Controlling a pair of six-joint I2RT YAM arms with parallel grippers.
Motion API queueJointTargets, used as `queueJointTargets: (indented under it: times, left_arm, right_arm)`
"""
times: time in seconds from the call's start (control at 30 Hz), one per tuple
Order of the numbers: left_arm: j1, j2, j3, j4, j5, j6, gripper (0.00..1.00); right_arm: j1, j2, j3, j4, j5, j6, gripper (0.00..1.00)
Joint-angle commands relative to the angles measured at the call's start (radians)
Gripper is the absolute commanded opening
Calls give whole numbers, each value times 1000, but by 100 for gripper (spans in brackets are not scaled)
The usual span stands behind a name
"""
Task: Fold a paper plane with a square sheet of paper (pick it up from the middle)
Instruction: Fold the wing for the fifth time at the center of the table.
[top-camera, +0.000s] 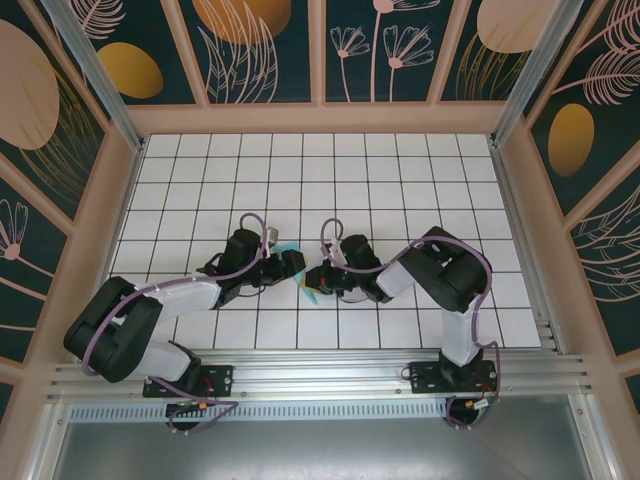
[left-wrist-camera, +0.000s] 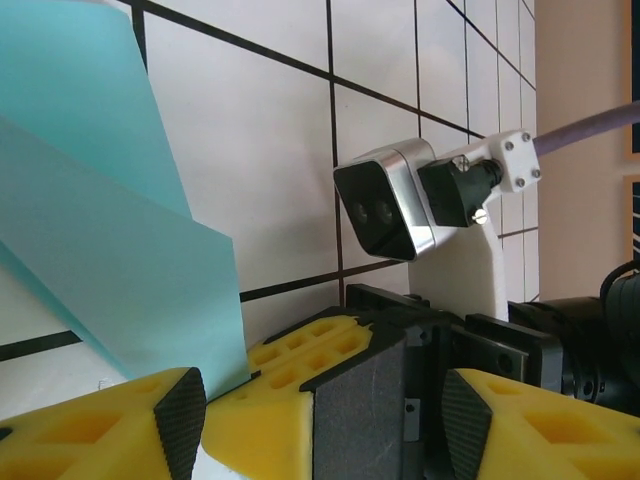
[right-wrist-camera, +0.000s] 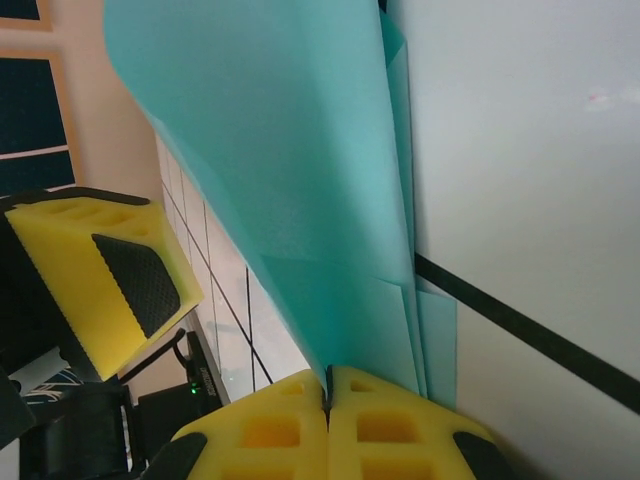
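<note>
Okay, both arms meet near the centre of the tabletop (top-camera: 400, 180), a bit toward 6 o'clock, with the sheet of paper (top-camera: 307, 291) between them. The sheet is light turquoise, folded into several layers, and stands on edge rather than lying flat; from above it is mostly hidden under the wrists. The right hand (right-wrist-camera: 328, 392) comes in from 3 o'clock of the sheet, its yellow fingers pressed tight together and pinching the folded layers at their lower end. In the right wrist view the paper fans up from that pinch toward 12 o'clock. Stacked layer edges show on its 3 o'clock side, and a black grid line of the white tiles runs off toward 4 o'clock. The left hand (top-camera: 291, 264) sits at 9 o'clock of the sheet, fingers spread wide and gripping nothing. In the left wrist view its two yellow fingers sit at 7 and 5 o'clock, and the right hand's closed fingertips lie in the gap between them. The paper's lower corner drops in beside the dark pad (left-wrist-camera: 182, 420) of the 7 o'clock finger; contact there can't be told. The right wrist's silver camera (left-wrist-camera: 385, 210) shows at 1 o'clock of that gap, with a purple cable (left-wrist-camera: 590, 125) leading off at 2 o'clock. Whether the sheet touches the tabletop can't be told.
</note>
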Motion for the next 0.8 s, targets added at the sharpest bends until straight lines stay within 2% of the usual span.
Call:
queueJointTargets:
  times: [0.0, 0.23, 0.5, 0.77]
  left_arm:
    - [4, 4, -9, 89, 26, 35, 67]
    - [3, 83, 2, 160, 18, 40, 66]
    - [3, 135, 13, 170, -5, 46, 65]
    - [3, 145, 31, 144, -5, 65, 65]
  right_arm:
    - [-12, 23, -6, 58, -28, 49, 0]
    - [-14, 13, -13, 61, -24, 59, 0]
    - [-2, -59, -11, -94, 41, -30, 13]
    - [11, -83, 2, -220, 98, -95, 16]
